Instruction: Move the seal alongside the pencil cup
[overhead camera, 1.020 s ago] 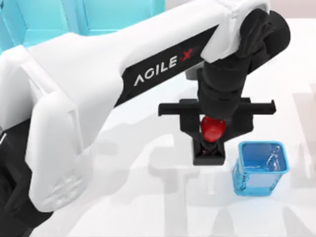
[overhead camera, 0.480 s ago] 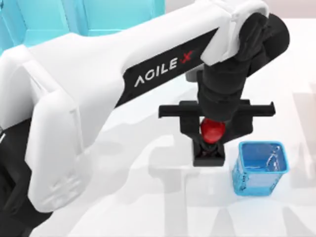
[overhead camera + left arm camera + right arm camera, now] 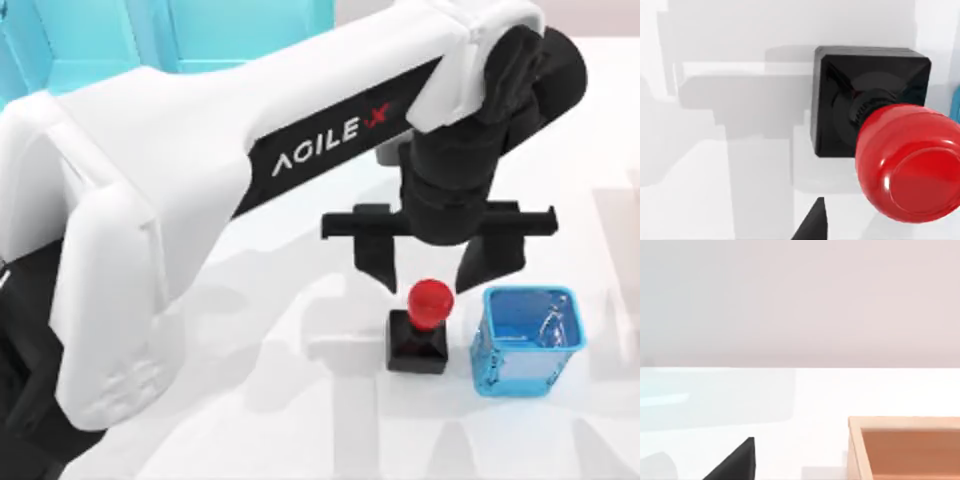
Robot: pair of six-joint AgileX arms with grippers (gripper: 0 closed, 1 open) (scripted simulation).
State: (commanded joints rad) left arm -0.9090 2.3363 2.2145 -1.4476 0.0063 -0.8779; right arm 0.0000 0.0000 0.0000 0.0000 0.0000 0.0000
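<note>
Two things stand just apart on the desk [image 3: 300, 400]: the seal [image 3: 420, 330] upright just left of the pencil cup [image 3: 525, 340]. Rigid and glossy, the seal looks best gripped by its round red knob. The left gripper [image 3: 432, 268] hovers above, fingers [image 3: 378, 262] spread wide, holding nothing.

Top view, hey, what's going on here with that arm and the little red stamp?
The left gripper hovers open just above the seal, its fingers clear of the red knob. The seal stands upright on the white table, right beside the pencil cup on the cup's left, with a small gap between them. It looks as if the seal has been set down where it belongs. A turquoise shelf unit sits at the back.
</note>
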